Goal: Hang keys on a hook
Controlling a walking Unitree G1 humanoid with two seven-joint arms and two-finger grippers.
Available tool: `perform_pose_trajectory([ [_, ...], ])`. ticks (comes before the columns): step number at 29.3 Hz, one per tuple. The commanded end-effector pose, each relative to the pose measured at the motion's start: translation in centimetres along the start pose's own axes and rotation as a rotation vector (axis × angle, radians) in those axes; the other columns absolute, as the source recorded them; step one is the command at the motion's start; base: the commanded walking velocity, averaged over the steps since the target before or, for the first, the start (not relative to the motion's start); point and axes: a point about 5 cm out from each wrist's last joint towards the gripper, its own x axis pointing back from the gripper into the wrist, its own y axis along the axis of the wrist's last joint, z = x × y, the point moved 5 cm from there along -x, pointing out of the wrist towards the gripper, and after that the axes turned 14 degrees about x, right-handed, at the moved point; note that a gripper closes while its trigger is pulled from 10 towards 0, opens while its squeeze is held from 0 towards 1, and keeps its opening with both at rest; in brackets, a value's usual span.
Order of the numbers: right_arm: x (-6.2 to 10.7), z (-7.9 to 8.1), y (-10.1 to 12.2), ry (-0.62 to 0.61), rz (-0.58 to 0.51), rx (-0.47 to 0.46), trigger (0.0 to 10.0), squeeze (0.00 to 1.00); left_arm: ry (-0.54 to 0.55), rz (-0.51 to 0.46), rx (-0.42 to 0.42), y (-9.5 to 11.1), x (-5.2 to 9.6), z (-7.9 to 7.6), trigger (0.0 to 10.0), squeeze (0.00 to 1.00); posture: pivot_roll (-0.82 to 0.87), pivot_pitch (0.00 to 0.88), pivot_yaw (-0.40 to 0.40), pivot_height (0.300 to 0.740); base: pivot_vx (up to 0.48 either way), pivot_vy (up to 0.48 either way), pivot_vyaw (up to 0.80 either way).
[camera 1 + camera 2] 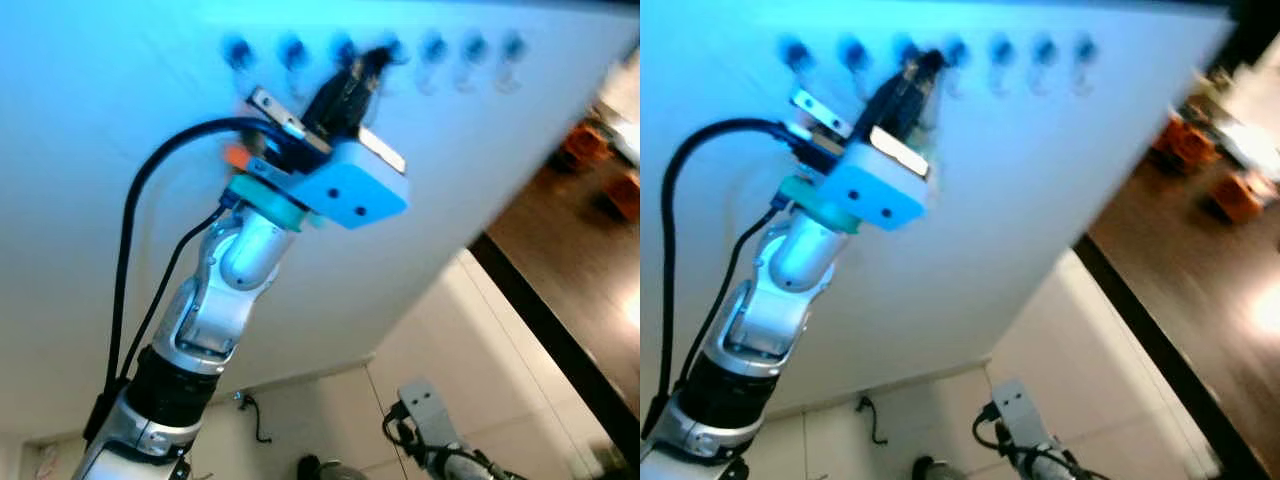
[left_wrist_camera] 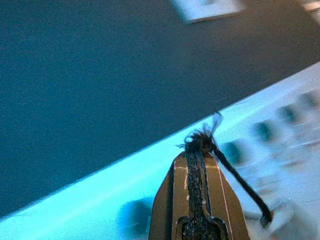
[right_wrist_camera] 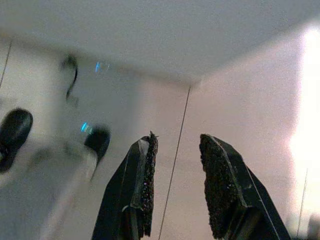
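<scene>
The left gripper (image 1: 368,66), raised to the row of hooks (image 1: 432,48) on the wall, has its fingers clamped on a soft, frayed black cord (image 2: 240,182), seemingly the keys' limp loop, while the right gripper (image 3: 177,165) hangs with fingers apart.

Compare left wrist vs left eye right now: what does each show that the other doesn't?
Left wrist alone: the left gripper's fingertips pressed shut on a black cord that trails toward a hook.
Left eye alone: the raised left arm, the right arm hanging low over the floor, and a brown wooden surface with orange things on it.
Both: the left gripper up at the row of hooks on the white wall.
</scene>
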Motion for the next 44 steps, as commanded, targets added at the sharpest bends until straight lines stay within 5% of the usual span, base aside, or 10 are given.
perform_pose_trajectory([
  [1,0.2,1.0,-0.6,0.013,0.011,-0.031,10.0,0.00,-0.024,-0.010,-0.010,0.1,0.2,-0.7,10.0,0.00,-0.04,0.079,-0.062,0.740,0.000,0.000,0.00],
  [28,0.2,1.6,-0.5,0.032,0.015,0.006,10.0,0.00,-0.074,-0.119,-0.176,0.9,2.5,-0.7,10.0,0.00,-0.02,0.090,-0.059,0.740,0.000,0.000,0.00],
  [44,0.4,1.9,-1.2,0.032,0.034,0.007,10.0,0.00,-0.142,0.019,-0.153,-2.4,4.1,-1.7,10.0,0.00,-0.02,0.098,-0.054,0.740,0.000,0.000,0.00],
])
